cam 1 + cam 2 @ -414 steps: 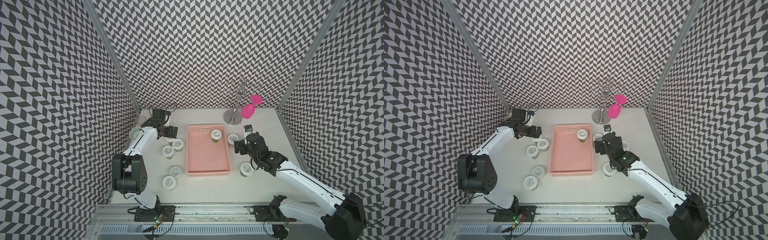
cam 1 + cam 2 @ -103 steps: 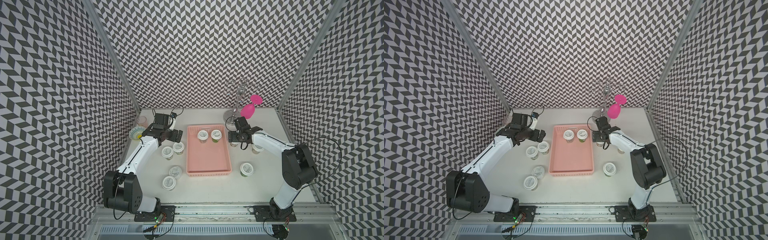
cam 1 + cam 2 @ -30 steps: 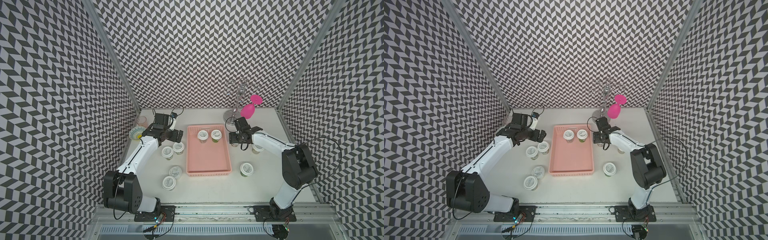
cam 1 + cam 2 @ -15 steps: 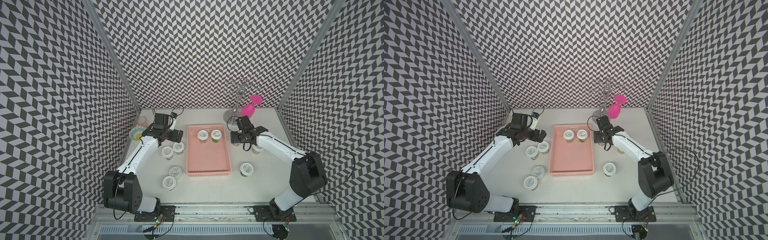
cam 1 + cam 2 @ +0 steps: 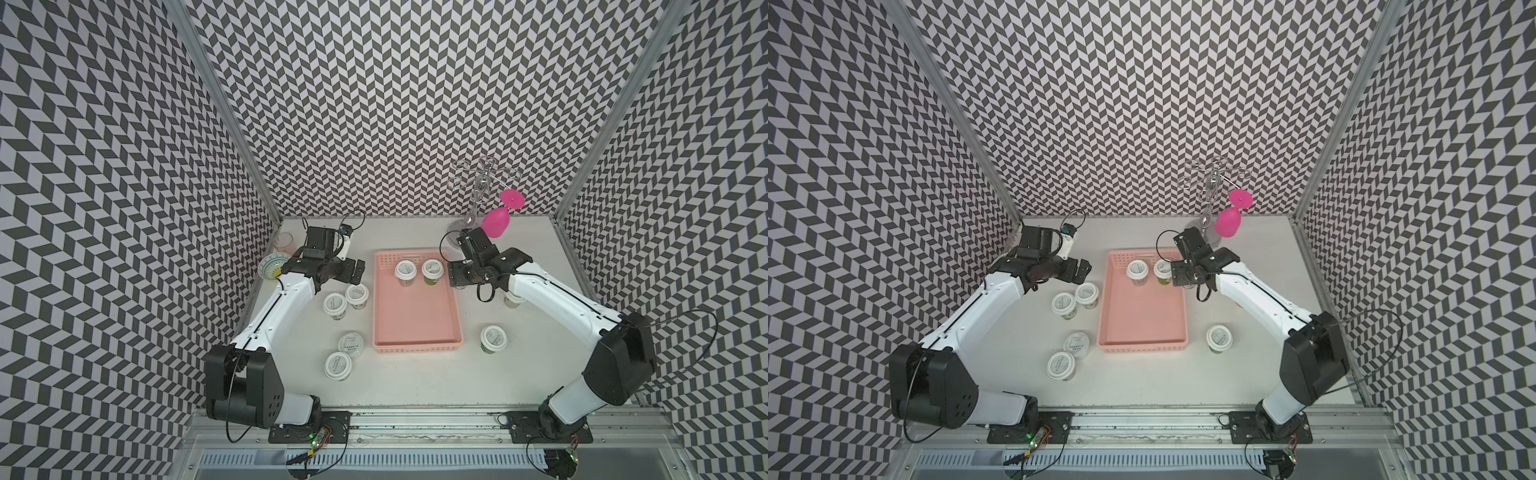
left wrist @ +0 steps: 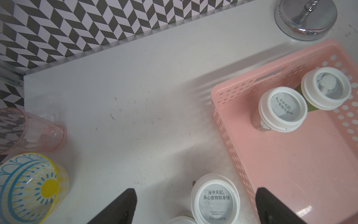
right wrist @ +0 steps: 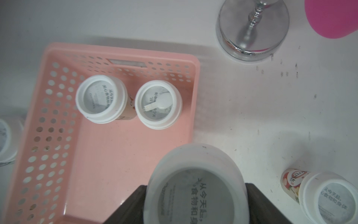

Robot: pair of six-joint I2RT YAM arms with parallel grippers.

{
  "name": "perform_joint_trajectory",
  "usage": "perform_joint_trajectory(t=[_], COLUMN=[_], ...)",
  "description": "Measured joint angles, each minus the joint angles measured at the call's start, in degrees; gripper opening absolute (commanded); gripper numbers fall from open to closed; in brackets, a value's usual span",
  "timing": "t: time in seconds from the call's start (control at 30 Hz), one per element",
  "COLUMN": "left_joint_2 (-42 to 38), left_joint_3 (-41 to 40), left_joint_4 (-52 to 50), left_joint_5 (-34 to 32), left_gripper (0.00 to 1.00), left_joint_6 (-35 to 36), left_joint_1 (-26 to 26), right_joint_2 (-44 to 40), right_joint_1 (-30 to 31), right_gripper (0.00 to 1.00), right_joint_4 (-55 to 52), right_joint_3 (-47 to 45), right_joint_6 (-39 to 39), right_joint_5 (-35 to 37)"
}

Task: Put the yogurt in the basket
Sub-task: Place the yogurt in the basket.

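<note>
The right end effector [image 5: 455, 277] is pinching one yogurt cup [image 7: 195, 174] by its sides, lid up, right over the side rim of the pink basket [image 5: 415, 316]. Just past it, inside the basket's far end, a pale cup [image 5: 405, 270] and a green cup [image 5: 432, 269] stand side by side (nearly touching). The left end effector [image 6: 194, 194] hangs spread wide and empty above the surface [image 6: 135, 97]. A loose cup [image 6: 215, 201] sits below the gap between its fingers, untouched, with the basket wall just beside it.
</note>
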Motion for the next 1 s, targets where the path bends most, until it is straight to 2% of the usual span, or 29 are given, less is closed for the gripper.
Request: perform_joint_trajectory(t=[0.4, 1.0], left_joint_2=[0.0, 0.0], left_joint_3=[-0.26, -0.42], left_joint_4=[0.0, 0.02], left_joint_5=[0.31, 0.39], left_gripper=[1.0, 1.0], left_joint_6=[0.0, -0.02], left_joint_1=[0.37, 0.74], right_joint_2=[4.55, 11.28], right_joint_1=[7.13, 7.87], right_gripper=[0.77, 0.77], right_joint_4=[-0.83, 3.08], right_joint_3=[4.68, 3.56], right_joint_6=[1.62, 1.84], right_joint_5=[-0.15, -1.4])
